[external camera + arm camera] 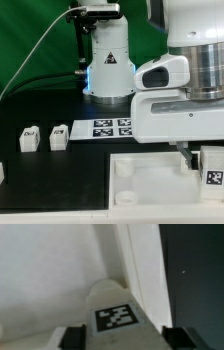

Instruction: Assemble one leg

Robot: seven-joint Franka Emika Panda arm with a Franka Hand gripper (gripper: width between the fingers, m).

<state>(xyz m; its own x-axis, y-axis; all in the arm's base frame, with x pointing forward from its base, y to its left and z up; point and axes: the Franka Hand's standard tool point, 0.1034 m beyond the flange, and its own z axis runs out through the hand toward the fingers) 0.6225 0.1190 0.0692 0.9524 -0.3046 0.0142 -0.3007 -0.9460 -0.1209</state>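
Note:
My gripper point(122, 339) is shut on a leg point(115, 314), a small white stub with a black-and-white tag; the dark fingers point(72, 338) press on both its sides. The leg's tip sits against the edge of the large white square top point(50, 269). In the exterior view the gripper point(203, 163) holds this leg point(212, 172) over the top's point(150, 175) corner, at the exterior view's right. Two more legs point(30, 138) point(58, 135) stand on the black table at the exterior view's left. A third point(2, 172) shows at the edge.
The marker board point(105, 127) lies behind the white top, in front of the arm's base point(108, 70). A round socket point(124, 172) shows on the top's near-left corner. Dark table point(195, 269) lies beside the top's edge.

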